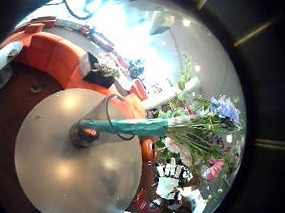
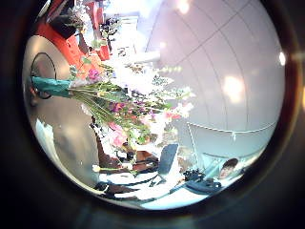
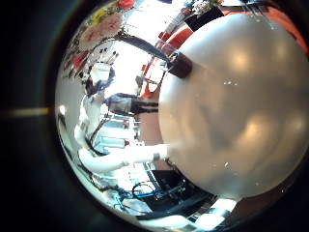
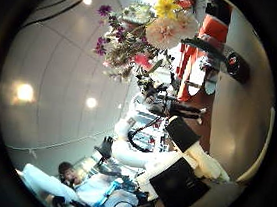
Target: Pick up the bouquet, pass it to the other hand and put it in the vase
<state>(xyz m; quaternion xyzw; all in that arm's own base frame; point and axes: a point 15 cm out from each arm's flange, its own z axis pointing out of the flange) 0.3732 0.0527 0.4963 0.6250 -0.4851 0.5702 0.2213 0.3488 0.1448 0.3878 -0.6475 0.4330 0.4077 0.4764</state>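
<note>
A round, pale grey surface is present, smooth and faintly glossy. A red-orange upholstered sofa stands beside it on dark flooring. Overhead, a white panelled ceiling carries small round lights.

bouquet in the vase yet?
Yes: the bouquet stands in the vase, its stem end down at the vase base.

I see the bouquet of pink, purple and white flowers with a teal wrapped stem, over the round table in the clear, dark-based vase.
</note>
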